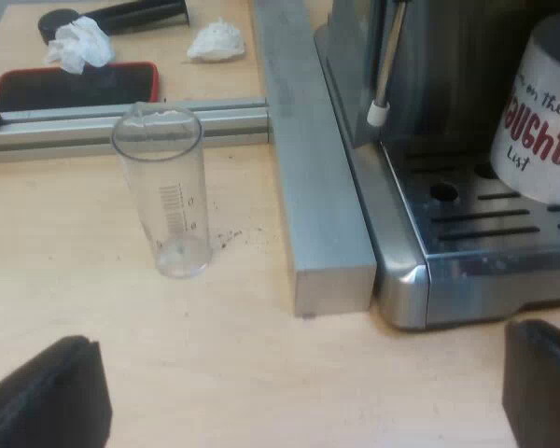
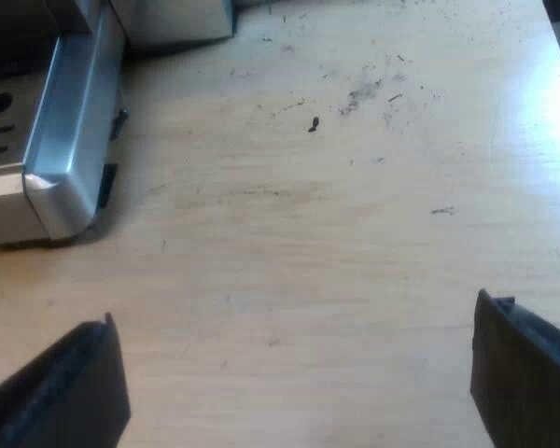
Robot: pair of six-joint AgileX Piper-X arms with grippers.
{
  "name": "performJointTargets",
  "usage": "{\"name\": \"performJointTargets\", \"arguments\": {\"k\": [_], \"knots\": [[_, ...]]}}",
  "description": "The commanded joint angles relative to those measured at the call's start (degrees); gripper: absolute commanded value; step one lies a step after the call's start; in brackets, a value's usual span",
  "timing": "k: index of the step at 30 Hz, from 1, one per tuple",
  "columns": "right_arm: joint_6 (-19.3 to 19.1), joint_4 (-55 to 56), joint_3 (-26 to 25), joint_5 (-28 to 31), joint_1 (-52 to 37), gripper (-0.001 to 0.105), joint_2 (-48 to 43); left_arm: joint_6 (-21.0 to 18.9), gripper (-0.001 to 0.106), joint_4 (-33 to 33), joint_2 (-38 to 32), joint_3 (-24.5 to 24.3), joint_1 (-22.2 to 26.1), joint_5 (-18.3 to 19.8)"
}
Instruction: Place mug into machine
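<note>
Two arms and neither's carrying anything, so where's the mug (image 1: pixel 541 121)? — crema_kid

It's on the machine, mate. It sits upright on the slotted drip tray (image 1: pixel 485 224) of the espresso machine (image 1: pixel 406 280), tucked in under the front, which is exactly where the coffee would land. Looks to me like the placing part is done. — tamp_pete

Ok, and what are the arms up to? — crema_kid

The left gripper (image 1: pixel 294 392) hangs over the table (image 1: pixel 168 327) just off the machine's corner, fingers spread wide with nothing between them. My guess is it's parked there so it isn't crowding the mug. Same deal with the right gripper (image 2: pixel 294 373): fingers wide apart over bare wood, some coffee grounds (image 2: pixel 359 93) scattered beyond it, a corner of the machine's base nearby. — tamp_pete

And the measuring glass (image 1: pixel 163 191)? — crema_kid

Standing on the table, looks empty. A metal bar (image 1: pixel 308 168) lies between it and the machine, so nothing's in the tray's way. — tamp_pete
</note>
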Motion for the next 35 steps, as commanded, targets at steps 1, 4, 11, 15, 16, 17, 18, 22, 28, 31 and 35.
{"name": "performJointTargets", "arguments": {"k": [1,4,11,15,16,17,18,22,28,31,35], "knots": [[-0.55,-0.72,0.05,-0.73,-0.13,0.077,-2.62,-0.11,0.087,-1.24,-7.97,-0.27,0.19,-0.18],[-0.45,-0.72,0.05,-0.73,-0.13,0.077,-2.62,-0.11,0.087,-1.47,-7.97,-0.13,0.19,0.3],[-0.45,-0.72,0.05,-0.49,-0.13,0.077,-2.62,-0.11,0.087,-1.6,-7.97,-0.11,0.19,0.29],[-0.45,-0.72,0.05,-0.49,-0.13,0.077,-2.62,-0.11,0.087,-2.57,-7.97,0.41,0.19,0.29],[-0.45,-0.72,0.05,-0.49,-0.13,0.077,-2.62,-0.11,0.087,-2.57,-7.97,0.39,0.19,0.29],[-0.45,-0.72,0.05,-0.49,-0.13,0.077,-2.62,-0.11,0.087,-2.57,-7.97,0.39,0.19,0.29],[-0.45,-0.72,0.05,-0.49,-0.13,0.077,-2.62,-0.11,0.087,-2.57,-7.97,0.39,0.19,0.29],[-0.45,-0.72,0.05,-0.49,-0.13,0.077,-2.62,-0.11,0.087,-2.57,-7.97,0.39,0.19,0.29],[-0.45,-0.72,0.05,-0.49,-0.13,0.077,-2.62,0.11,0.087,-2.85,-7.97,0.55,0.19,0.29],[-0.45,-0.72,0.05,-0.49,-0.13,0.077,-2.62,0.13,0.087,-2.85,-7.97,0.55,0.19,0.29],[-0.45,-0.72,0.05,-0.49,-0.13,0.077,-2.62,0.13,0.087,-2.85,-7.97,0.55,0.19,0.29]]}}
